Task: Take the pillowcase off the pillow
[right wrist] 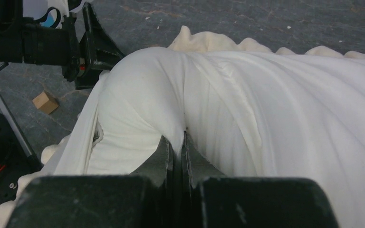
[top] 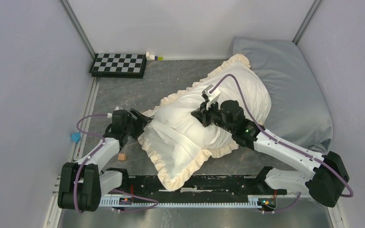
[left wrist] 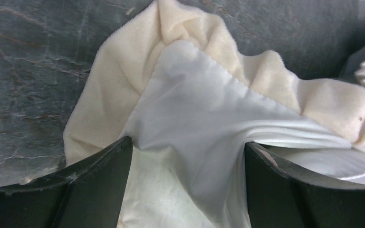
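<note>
The pillowcase (top: 204,123) lies stuffed and plump in the middle of the table, cream with a ruffled frill (top: 171,171). The pillow is inside it and mostly hidden. A whiter bulge (right wrist: 138,95) shows at the left end; I cannot tell whether it is pillow or cover. My right gripper (top: 200,116) (right wrist: 184,135) is on top, shut on a pinched fold of the pillowcase, with creases running out from the pinch. My left gripper (top: 141,119) (left wrist: 187,145) is open at the left corner. Its jaws stand wide on either side of smooth white cloth (left wrist: 195,114) bordered by the frill (left wrist: 119,71).
A pale blue-grey pillow (top: 290,90) fills the back right corner, touching the cased pillow. A chessboard (top: 119,65) lies at the back left, with a small bottle (top: 153,57) next to it. A small wooden block (top: 121,156) (right wrist: 45,101) sits near the left arm.
</note>
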You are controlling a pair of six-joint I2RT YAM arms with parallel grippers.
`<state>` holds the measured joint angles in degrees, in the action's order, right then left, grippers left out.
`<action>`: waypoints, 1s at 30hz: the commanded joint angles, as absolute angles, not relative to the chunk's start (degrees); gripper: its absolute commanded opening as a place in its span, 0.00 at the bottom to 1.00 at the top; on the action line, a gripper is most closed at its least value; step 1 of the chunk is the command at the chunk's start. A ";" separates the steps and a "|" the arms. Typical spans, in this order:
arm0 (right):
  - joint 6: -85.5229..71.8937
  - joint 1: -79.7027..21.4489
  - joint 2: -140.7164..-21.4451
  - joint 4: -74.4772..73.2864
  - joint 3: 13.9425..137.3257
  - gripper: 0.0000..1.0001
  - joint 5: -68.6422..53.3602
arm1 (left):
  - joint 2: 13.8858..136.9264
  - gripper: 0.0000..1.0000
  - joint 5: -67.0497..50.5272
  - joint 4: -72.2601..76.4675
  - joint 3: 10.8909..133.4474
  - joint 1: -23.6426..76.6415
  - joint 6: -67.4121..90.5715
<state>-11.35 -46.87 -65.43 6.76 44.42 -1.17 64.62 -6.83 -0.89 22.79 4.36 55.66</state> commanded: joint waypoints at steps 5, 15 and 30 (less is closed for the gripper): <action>-7.30 -38.15 -63.45 8.88 55.21 0.00 19.54 | 58.18 0.91 -8.56 -0.18 18.36 1.93 52.28; -10.69 -37.39 -60.24 10.55 53.00 0.00 25.18 | 46.16 0.94 -14.91 -0.18 17.81 1.71 51.88; -14.71 -37.44 -72.64 14.22 57.61 0.00 17.45 | 38.19 0.89 -9.55 -16.69 31.74 24.43 44.15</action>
<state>-15.44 -40.45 -71.26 11.20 54.89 6.61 39.68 -14.52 -6.81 27.07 23.29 48.10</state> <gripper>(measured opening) 0.050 0.894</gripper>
